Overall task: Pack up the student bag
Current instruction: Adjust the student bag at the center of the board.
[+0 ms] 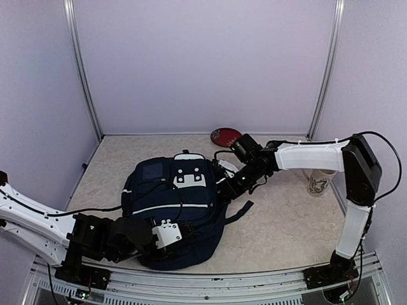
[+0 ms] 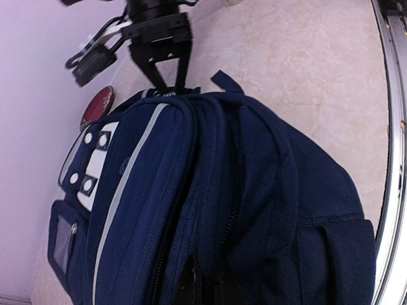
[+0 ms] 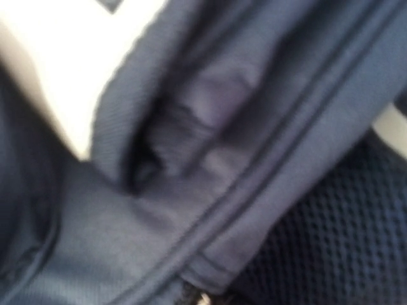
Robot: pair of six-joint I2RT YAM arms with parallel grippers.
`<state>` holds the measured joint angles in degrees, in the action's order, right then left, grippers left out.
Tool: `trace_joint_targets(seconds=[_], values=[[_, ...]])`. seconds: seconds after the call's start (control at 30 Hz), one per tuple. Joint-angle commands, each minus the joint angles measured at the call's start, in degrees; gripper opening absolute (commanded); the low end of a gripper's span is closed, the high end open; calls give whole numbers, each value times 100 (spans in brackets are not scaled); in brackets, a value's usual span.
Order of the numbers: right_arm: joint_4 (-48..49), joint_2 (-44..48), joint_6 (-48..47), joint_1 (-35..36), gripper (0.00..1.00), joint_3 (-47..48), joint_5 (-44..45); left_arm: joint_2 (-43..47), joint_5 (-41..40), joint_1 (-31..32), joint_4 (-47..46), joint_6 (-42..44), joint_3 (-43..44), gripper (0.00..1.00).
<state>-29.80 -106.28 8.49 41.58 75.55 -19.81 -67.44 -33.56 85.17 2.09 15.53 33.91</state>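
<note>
The student bag (image 1: 175, 203) lies flat in the middle of the counter (image 1: 280, 222). It is dark blue with white stripes. Its white patch (image 1: 189, 178) faces up, near the bag's 12 o'clock end. A black strap (image 1: 240, 211) sticks out at its 3 o'clock side.

The left tool (image 1: 166, 234) sits at the bag's 6 o'clock end, right against the cloth. It is clenched tight. I cannot tell if any cloth is caught in it.

The right tool (image 1: 230, 183) is at the bag's 2 o'clock edge. Its tips are pinched together on the cloth there.

A red round thing (image 1: 226, 135) lies by the back wall, at 1 o'clock from the bag. A white cup (image 1: 320, 182) stands at 3 o'clock, well apart from the bag.
</note>
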Motion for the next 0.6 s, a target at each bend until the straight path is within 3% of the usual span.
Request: trace_joint_targets(seconds=[0.0, 0.17, 0.2, 0.23, 0.27, 0.3, 0.43, 0.57], values=[[761, 1182, 871, -995, 0, -1236, 1956, 688, 546, -132, -229, 329, -53, 0], [1061, 1982, 1624, -83, 0, -2090, 1358, 745, 612, -604, -638, 421, -328, 4], [1170, 2049, 1727, 156, 0, -2194, 1346, 763, 451, -631, -717, 396, -362, 33], [1298, 2087, 2001, 372, 0, -2273, 1287, 793, 321, -617, -805, 353, -347, 69], [1457, 2089, 2155, 581, 0, -2336, 1216, 843, 345, -550, -822, 276, -259, 91], [1588, 2063, 2293, 744, 0, -2385, 1159, 934, 516, -459, -844, 267, -165, 98], [1888, 1574, 2482, 1294, 0, -2138, 1116, 1321, 1000, 194, -1165, 704, -213, 99], [2057, 910, 2415, 1631, 0, -1681, 965, 1260, 1325, 331, -956, 484, -152, 99]])
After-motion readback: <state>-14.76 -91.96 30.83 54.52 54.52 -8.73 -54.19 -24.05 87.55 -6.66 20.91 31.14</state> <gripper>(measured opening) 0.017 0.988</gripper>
